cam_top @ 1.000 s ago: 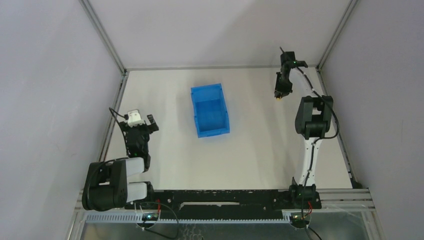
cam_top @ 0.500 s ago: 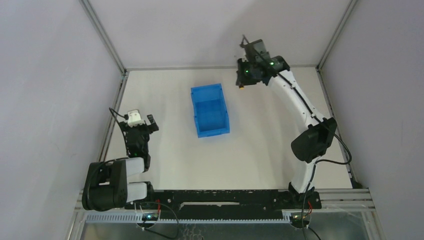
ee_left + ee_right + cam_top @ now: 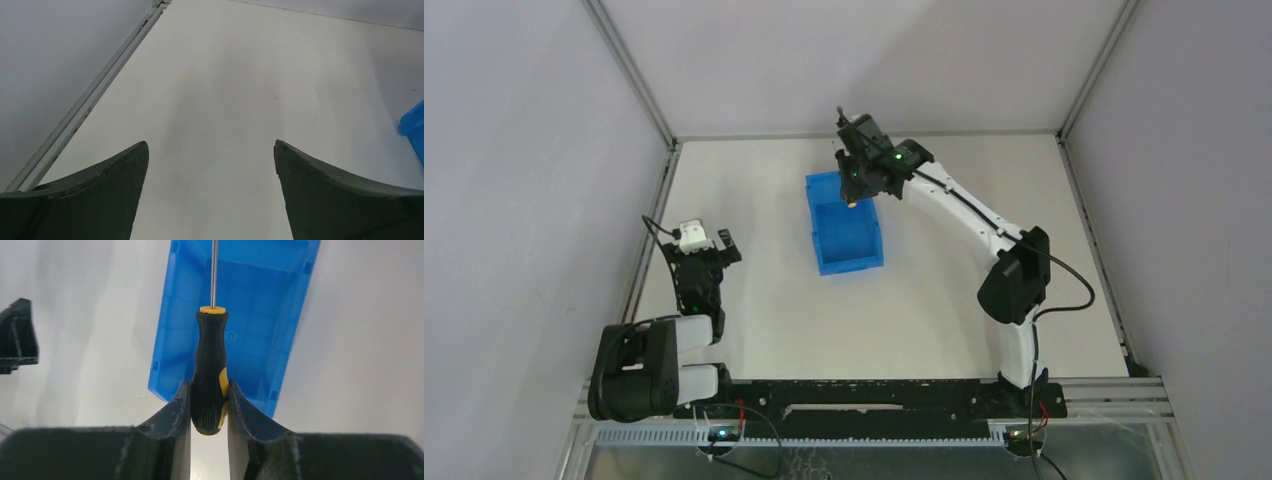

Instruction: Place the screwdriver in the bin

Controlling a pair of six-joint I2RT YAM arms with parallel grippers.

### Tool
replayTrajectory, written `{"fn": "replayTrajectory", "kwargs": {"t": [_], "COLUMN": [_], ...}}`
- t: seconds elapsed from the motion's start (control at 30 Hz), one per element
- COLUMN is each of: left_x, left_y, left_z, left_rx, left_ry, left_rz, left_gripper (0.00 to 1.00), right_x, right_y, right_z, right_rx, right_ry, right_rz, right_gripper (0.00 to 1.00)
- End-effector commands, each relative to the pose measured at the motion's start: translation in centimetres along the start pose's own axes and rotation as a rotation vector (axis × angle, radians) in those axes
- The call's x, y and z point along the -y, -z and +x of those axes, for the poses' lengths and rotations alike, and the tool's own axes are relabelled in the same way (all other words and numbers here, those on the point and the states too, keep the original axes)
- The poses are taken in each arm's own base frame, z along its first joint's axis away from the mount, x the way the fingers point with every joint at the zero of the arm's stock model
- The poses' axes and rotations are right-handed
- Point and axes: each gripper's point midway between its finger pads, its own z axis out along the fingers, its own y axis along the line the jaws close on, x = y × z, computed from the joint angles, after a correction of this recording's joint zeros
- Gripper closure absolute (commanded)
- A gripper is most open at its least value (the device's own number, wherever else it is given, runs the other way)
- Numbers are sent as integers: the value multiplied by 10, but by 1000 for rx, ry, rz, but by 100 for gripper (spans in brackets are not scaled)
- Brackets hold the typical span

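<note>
The blue bin stands in the middle of the table, open side up. My right gripper hangs over its far end, shut on the screwdriver by the black and yellow handle. In the right wrist view the slim shaft points away over the bin interior, and my right gripper pinches the handle's lower part. The screwdriver's yellow part shows just above the bin's far wall. My left gripper rests open and empty at the left side, well apart from the bin; in its wrist view only bare table lies between the fingers.
Metal frame rails border the table on the left, back and right. White walls close in the cell. A corner of the bin shows at the right edge of the left wrist view.
My right arm has swung from the far right corner leftward across the back of the table, carrying the screwdriver to above the bin's far end. The left arm has not moved.
</note>
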Motion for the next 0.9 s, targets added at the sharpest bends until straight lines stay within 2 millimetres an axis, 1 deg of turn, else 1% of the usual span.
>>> {"fn": "replayTrajectory", "kwargs": {"t": [0.0, 0.1, 0.17, 0.23, 0.33, 0.4, 0.57, 0.67, 0.73, 0.87], "left_x": [3, 3, 3, 3, 3, 3, 3, 3, 3, 3], "left_y": [-7, -7, -7, -7, -7, -7, -7, -7, -7, -7], "left_z": [-24, -24, -23, -24, -24, -23, -23, -23, -23, -23], "left_rx": [68, 68, 67, 68, 68, 68, 67, 67, 68, 67], "left_ry": [-5, -5, -6, -6, -6, -6, -6, -6, -6, -6], "left_rz": [3, 3, 4, 3, 3, 4, 3, 4, 4, 4], "left_gripper": [0, 0, 0, 0, 0, 0, 0, 0, 0, 0], "right_x": [-8, -13, -12, -11, -10, -8, 1, 4, 4, 1], "right_y": [-35, -58, -71, -86, -107, -119, -141, -146, -145, -135], "right_z": [14, 36, 51, 64, 80, 89, 112, 118, 119, 108], "right_rx": [5, -11, -31, -49, -82, -105, -149, -158, -163, -143], "right_ry": [-49, -58, -73, -80, -92, -98, -122, -125, -124, -113], "right_rz": [43, 54, 75, 86, 95, 114, 167, 182, 185, 163], "right_gripper": [87, 84, 83, 80, 77, 72, 68, 62, 57, 50]}}
